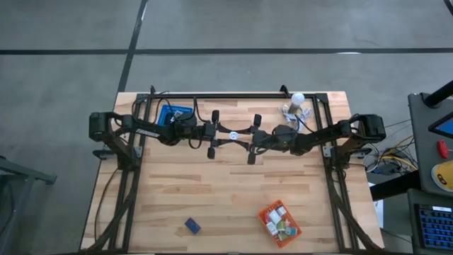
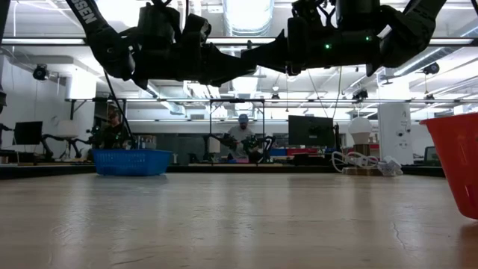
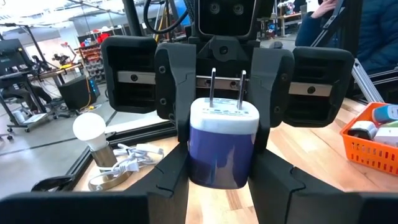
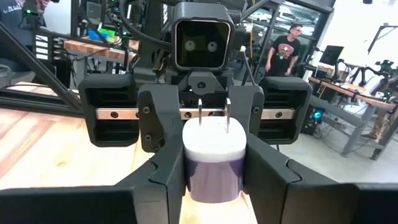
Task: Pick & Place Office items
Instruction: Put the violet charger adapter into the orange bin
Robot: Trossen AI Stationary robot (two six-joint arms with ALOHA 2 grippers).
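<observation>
Wooden bench (image 1: 212, 191), blue basket (image 1: 172, 112) at far left, orange basket (image 1: 266, 212) near right, white bulb (image 1: 298, 98), perhaps a cable (image 3: 127, 163) beside it, people behind.

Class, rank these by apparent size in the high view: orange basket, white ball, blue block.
Largest: orange basket.
Then white ball and blue block, which look about alike, so unranked.
</observation>
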